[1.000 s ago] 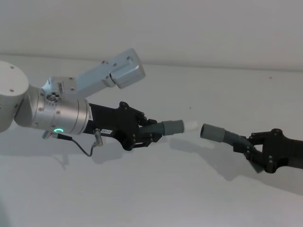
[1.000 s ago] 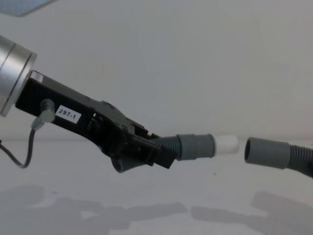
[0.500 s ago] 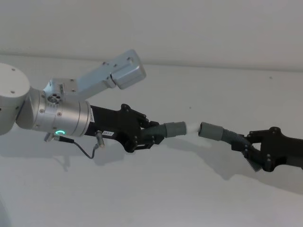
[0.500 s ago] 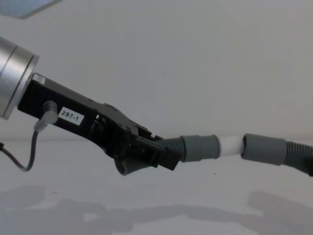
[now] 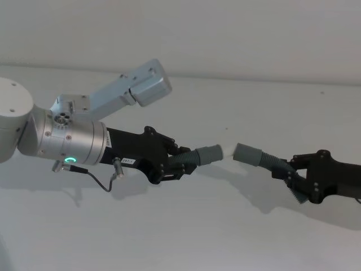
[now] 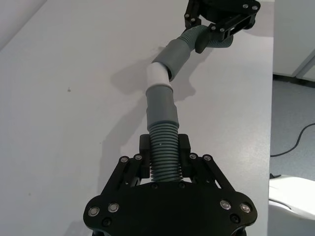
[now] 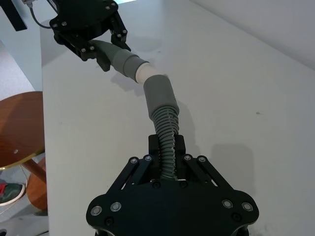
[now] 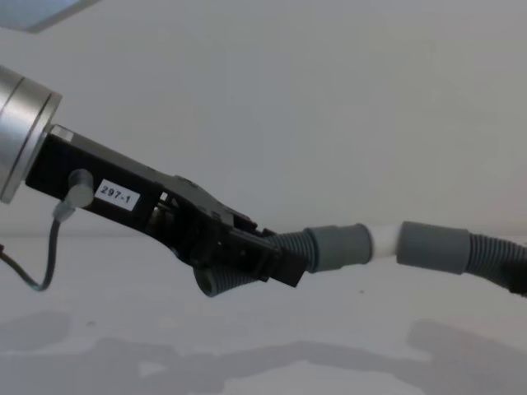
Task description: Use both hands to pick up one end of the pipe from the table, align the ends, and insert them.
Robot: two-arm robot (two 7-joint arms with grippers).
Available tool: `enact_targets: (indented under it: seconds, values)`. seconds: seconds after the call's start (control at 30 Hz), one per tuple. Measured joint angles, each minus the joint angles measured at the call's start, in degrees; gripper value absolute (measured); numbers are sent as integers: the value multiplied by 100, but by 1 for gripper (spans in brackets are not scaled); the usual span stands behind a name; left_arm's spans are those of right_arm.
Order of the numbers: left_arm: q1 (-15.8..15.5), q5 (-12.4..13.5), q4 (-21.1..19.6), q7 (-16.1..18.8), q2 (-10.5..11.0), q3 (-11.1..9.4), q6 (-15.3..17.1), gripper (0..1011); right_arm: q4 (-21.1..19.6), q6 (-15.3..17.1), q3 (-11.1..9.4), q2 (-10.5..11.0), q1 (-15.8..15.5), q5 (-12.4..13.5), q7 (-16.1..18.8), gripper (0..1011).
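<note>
Above the table point(image 5: 169, 237), left gripper point(image 5: 179, 164) and right gripper point(image 5: 293, 179) each clamp a pipe point(image 5: 194, 158) piece, cuffs nearly meeting.

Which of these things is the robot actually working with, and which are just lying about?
In the job:
- left hand, shut on one hose piece with a white sleeve
- right hand, shut on the other hose piece
- the white table underneath

Lying about:
- brown round stool beside the table
- cable on the floor

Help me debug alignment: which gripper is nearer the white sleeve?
Left. The left gripper grips ribbing just behind the cuff carrying the white sleeve; the right gripper sits farther back along its hose.
</note>
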State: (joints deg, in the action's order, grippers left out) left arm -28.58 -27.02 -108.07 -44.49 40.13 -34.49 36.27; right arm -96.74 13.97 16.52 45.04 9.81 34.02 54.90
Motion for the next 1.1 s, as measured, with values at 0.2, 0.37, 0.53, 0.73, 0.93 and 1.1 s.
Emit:
enact_targets:
  seconds: [0.2,0.37,0.53,0.73,0.93,1.1]
  values:
    - [-3,-75,-12,-54,31,-7,-15,325,1,-2,49,2,37,27,2,169]
    - [-8,-130,-31,-103,66,-23,-16,325,3,-1,77,9,58,41,1,170]
    - [-10,-187,-58,-151,115,-50,0,325,7,3,110,20,83,70,-4,170]
    - [-11,-250,-90,-203,176,-82,43,325,20,5,141,38,111,105,2,170]
    - [-20,-286,-115,-231,227,-121,95,325,40,0,167,56,139,140,35,170]
    - [-46,-300,-130,-239,265,-163,150,325,61,-32,188,78,159,198,100,170]
